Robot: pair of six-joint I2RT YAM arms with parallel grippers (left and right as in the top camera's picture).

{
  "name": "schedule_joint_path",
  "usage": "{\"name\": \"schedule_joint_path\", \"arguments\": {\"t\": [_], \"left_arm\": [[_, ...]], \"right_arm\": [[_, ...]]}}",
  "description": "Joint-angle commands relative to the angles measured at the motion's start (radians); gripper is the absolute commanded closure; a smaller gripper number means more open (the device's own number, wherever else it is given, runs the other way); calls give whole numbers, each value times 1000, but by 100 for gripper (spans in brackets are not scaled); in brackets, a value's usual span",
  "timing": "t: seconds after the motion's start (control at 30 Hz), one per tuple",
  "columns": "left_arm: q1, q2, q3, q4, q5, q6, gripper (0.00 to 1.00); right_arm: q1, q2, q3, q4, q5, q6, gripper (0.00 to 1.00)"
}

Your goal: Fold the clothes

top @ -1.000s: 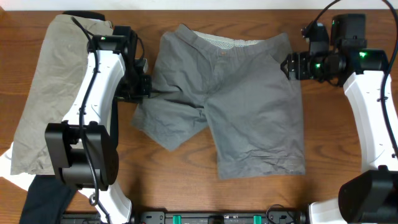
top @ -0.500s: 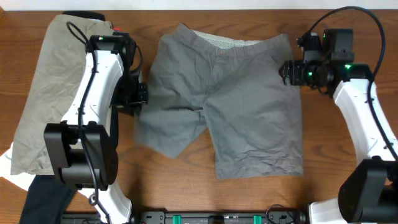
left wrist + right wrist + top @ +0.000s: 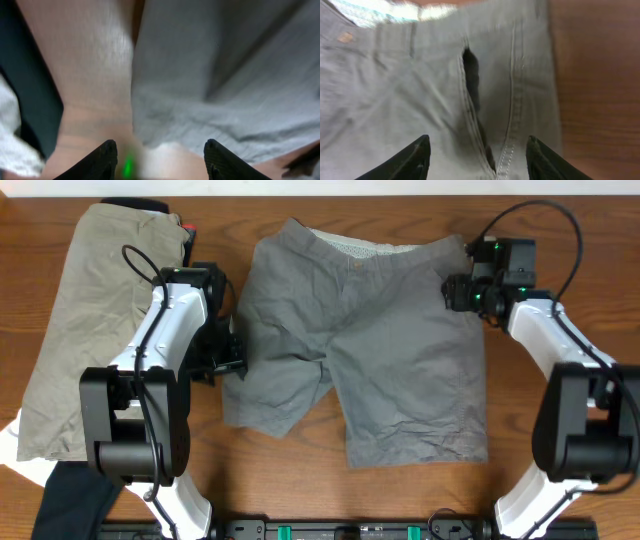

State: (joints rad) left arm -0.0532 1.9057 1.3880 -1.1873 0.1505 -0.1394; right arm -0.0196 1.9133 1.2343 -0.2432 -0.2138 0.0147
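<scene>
Shorts (image 3: 390,350) of mid-grey woven cotton lie spread on the wooden surface (image 3: 300,500), waistband (image 3: 360,248) at the far side and both legs pointing toward the robot, the leg on its left rumpled and skewed. Cloth like this is probably light, limp and slightly grippy, so it would sag and drag if lifted by one spot; the doubled seams at waistband, pocket and hem look the firmest places to pinch. The left end effector (image 3: 232,367) sits at that rumpled leg's outer edge, fingers apart, with nothing clamped as far as its blurred wrist view shows. The right end effector (image 3: 452,292) hovers over the side pocket (image 3: 472,75), spread wide and empty
</scene>
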Motion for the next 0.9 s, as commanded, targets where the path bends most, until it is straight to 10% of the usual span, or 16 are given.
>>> {"name": "schedule_joint_path", "arguments": {"t": [0.0, 0.27, 0.87], "left_arm": [[6, -9, 1, 40, -1, -16, 42], [6, -9, 1, 133, -1, -16, 41], [6, -9, 1, 219, -1, -16, 32]], "right_arm": [[14, 32, -6, 32, -35, 42, 46], [55, 87, -6, 56, -26, 68, 99], [-56, 165, -7, 42, 169, 105, 94]]}}
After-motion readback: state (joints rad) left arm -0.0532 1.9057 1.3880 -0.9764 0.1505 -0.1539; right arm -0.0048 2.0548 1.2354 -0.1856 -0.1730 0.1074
